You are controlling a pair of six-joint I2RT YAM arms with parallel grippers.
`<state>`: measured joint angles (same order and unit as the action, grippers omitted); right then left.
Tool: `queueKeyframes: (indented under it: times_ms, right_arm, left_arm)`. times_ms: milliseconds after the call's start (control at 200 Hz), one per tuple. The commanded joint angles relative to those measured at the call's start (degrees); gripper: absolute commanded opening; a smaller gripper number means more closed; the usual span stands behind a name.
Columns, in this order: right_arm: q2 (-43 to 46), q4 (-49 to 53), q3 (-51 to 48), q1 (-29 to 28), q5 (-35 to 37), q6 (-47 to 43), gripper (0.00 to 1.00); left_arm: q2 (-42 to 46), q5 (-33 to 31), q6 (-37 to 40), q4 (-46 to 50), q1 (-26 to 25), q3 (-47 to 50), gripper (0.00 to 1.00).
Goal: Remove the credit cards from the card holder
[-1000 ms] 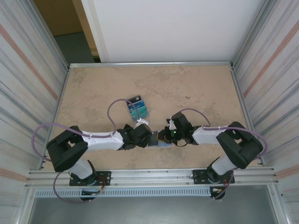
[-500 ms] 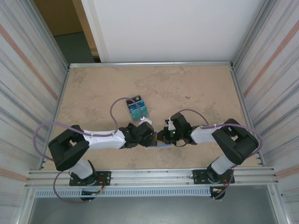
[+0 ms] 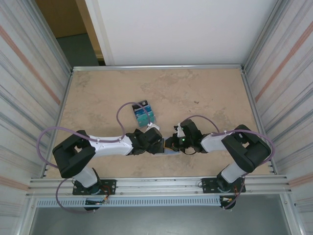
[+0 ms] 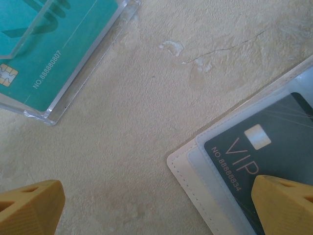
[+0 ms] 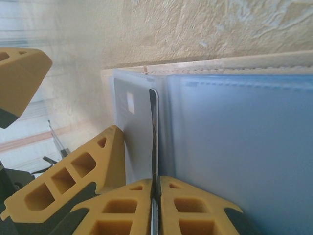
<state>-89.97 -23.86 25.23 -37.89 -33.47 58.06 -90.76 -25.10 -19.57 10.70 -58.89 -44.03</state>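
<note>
Top external: left tool (image 3: pixel 155 143) closer to card holder (image 4: pixel 183 164), wide; right tool (image 3: pixel 171 143) tight on card (image 5: pixel 154 127)

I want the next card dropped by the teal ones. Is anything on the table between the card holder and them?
Nothing visible. In the left wrist view, bare table separates the card holder from the teal cards. The left hand hangs open, one finger over the holder.
</note>
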Motion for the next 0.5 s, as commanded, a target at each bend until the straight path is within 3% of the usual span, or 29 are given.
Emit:
queueKeyframes:
  times_ms: [0, 281, 496]
  right_arm:
    - [-0.2, -1.6, -0.5, 0.4, -1.3, 0.7, 0.1]
    - [0.5, -2.3, -1.2, 0.7, -1.3, 1.1, 0.08]
    - [1.1, -2.4, -1.5, 0.9, -1.2, 1.1, 0.0]
  left_arm:
    - [0.1, -0.2, -0.6, 3.4, -0.2, 0.3, 0.99]
    - [-0.5, -0.4, -0.6, 3.7, -0.1, 0.2, 0.99]
    - [-0.2, -0.5, -0.6, 3.9, -0.2, 0.1, 0.99]
